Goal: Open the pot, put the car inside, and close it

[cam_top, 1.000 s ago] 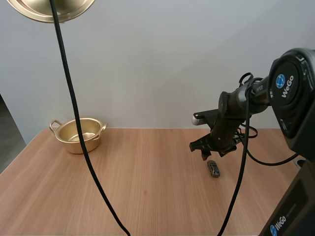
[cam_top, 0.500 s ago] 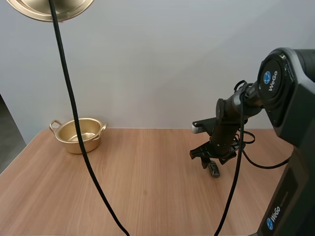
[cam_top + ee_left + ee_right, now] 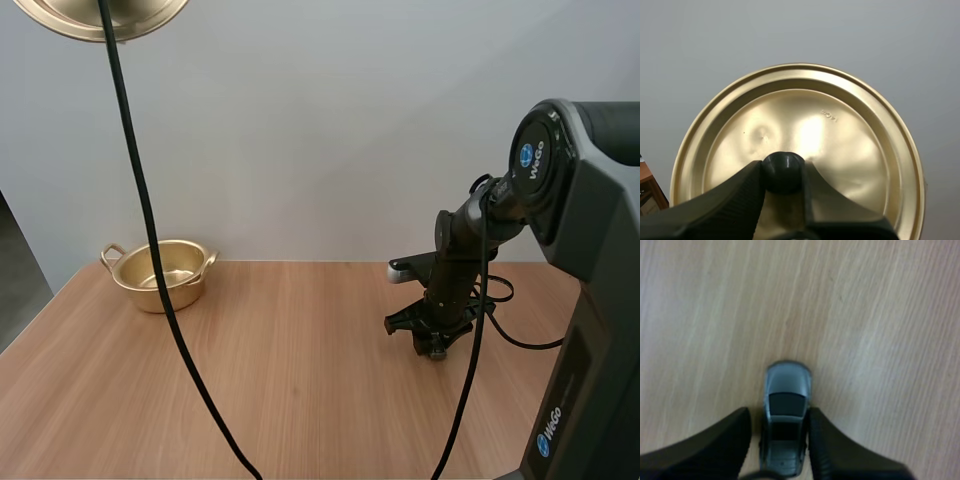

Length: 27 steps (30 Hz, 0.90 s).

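Note:
A gold pot (image 3: 160,272) stands uncovered at the table's far left. Its gold lid (image 3: 70,18) hangs high above it. In the left wrist view my left gripper (image 3: 782,175) is shut on the lid's (image 3: 840,140) black knob (image 3: 782,165). My right gripper (image 3: 432,345) is down at the table surface on the right side. In the right wrist view a small grey-blue toy car (image 3: 786,390) lies on the wood. My right gripper (image 3: 779,415) is open around the car's rear, one finger on each side and close to it.
The wooden table (image 3: 280,380) stretches bare between the pot and the right arm. A plain wall stands behind the table, and the table's left edge runs close by the pot.
My right gripper has moved down and slightly left, from above the car to straddling it on the table. The lid and pot have stayed where they were.

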Available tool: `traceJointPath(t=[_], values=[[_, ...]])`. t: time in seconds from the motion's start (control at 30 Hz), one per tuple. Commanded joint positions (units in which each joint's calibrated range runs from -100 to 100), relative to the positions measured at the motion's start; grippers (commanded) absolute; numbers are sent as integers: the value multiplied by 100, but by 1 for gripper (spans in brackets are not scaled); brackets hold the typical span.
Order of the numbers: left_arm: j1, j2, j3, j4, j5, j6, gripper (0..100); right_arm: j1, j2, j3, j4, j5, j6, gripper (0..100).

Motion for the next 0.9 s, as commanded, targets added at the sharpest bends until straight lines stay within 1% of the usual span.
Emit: traceJointPath(t=[0.0,0.03,0.13,0.3,0.37,0.43,0.53,0.63,0.73,0.83,0.87], values=[[-2,4,-1,4,-100,156,0,2,11,4,-13,-50,-49,8],[-2,4,-1,4,-142,156,0,2,11,4,-13,-179,-132,0],[-2,4,-1,4,-156,101,0,2,11,4,-13,-736,-522,0],[-2,-64,-1,4,-139,-295,0,2,-83,4,37,-1949,-891,0],[-2,-70,-1,152,-139,-295,0,38,-200,-117,124,-2316,-1065,0],[-2,-87,-4,372,-123,-304,0,99,-323,-328,308,-2388,-1265,0],[-2,-245,-4,576,-178,-642,0,235,-590,-782,984,-2388,-1645,0],[-2,-480,-4,576,-353,-1181,0,430,-831,-1231,2080,-2388,-2196,0],[-2,-715,-4,598,-736,-1229,0,712,-901,-1796,3015,-1968,-2731,0],[-2,-918,-4,680,-935,-1229,0,1107,-853,-2267,3765,-1433,-3168,0],[-2,-971,-4,696,-935,-1229,0,1229,-818,-2382,3911,-1315,-3343,0]])
